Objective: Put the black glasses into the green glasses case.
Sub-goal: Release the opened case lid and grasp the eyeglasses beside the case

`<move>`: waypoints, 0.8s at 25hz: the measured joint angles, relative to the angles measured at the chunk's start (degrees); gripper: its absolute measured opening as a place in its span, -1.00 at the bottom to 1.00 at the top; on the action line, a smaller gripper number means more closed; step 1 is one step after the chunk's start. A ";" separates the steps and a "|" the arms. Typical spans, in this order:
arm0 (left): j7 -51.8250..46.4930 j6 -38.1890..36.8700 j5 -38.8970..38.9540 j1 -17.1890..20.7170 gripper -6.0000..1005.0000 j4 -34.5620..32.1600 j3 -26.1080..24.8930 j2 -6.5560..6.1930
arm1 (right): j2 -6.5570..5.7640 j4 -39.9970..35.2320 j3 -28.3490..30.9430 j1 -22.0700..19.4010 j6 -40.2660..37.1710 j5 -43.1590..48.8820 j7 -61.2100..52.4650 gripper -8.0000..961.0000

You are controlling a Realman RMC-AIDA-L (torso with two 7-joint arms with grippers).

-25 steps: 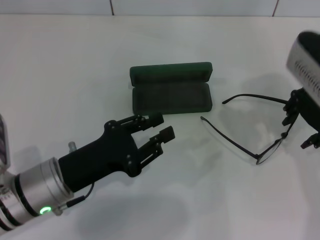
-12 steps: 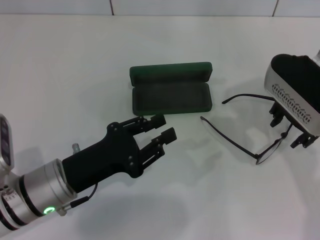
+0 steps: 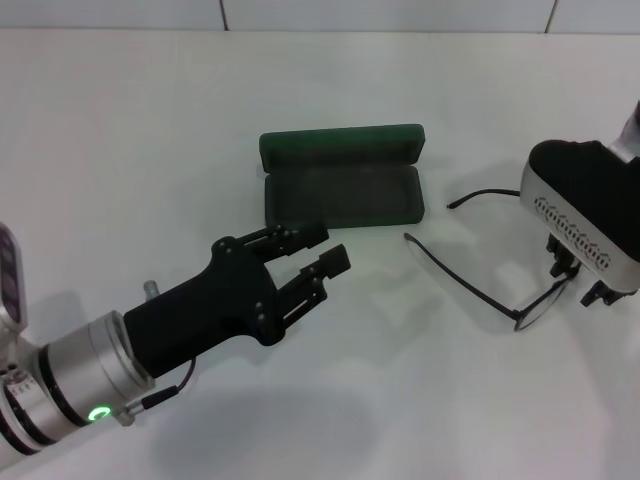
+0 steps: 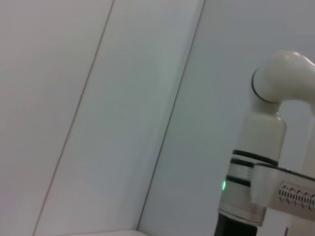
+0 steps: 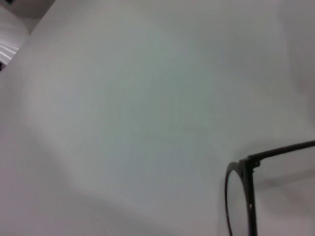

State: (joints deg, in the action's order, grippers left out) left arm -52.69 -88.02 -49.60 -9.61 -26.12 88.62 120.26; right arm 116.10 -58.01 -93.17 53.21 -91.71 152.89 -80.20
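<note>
Hovering over the front of the black glasses (image 3: 500, 270), which lie unfolded on the desk (image 3: 120, 120) at four o'clock from the open green glasses case (image 3: 342, 180), the right pincer (image 3: 582, 280) is part open, though whether it is closing cannot be told. It should pinch the frame's bridge, not a lens. The left pincer (image 3: 320, 252) waits released at seven o'clock from the case.

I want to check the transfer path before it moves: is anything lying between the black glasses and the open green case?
Nothing visible does. The black glasses lie unfolded on the white table, to the right of the green glasses case, which is open, with bare table between them. The left gripper hovers just in front of the case, beside that path, not across it.
</note>
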 joint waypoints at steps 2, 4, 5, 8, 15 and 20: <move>0.01 -0.03 0.21 -0.05 -0.23 0.54 0.04 0.03 | 0.01 0.05 -0.08 0.04 0.07 -0.04 0.00 -0.05; 0.01 -0.03 0.22 -0.07 -0.23 0.85 0.05 0.05 | 0.01 -0.15 -0.08 0.03 0.04 -0.13 -0.01 -0.16; 0.03 -0.04 0.23 -0.11 -0.23 1.53 0.18 0.08 | 0.01 -0.28 -0.08 -0.02 0.07 -0.15 -0.01 -0.23; 0.03 -0.05 0.23 -0.21 -0.23 1.92 0.21 0.08 | 0.03 -0.38 -0.08 -0.24 0.61 -0.25 -0.01 -0.44; -0.28 -0.49 0.20 -0.70 -0.23 2.09 0.24 0.04 | 0.09 -3.23 -0.53 -1.89 0.49 -1.84 -0.60 -0.67; -0.21 -0.70 0.16 -2.18 -0.23 3.76 0.24 -0.12 | 0.06 -8.85 -1.16 -6.25 -1.22 -2.96 -0.49 -0.72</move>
State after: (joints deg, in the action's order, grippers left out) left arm -52.89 -88.72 -49.44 -11.79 -22.36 88.85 120.14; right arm 116.16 -66.87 -94.33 46.96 -92.93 149.92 -80.69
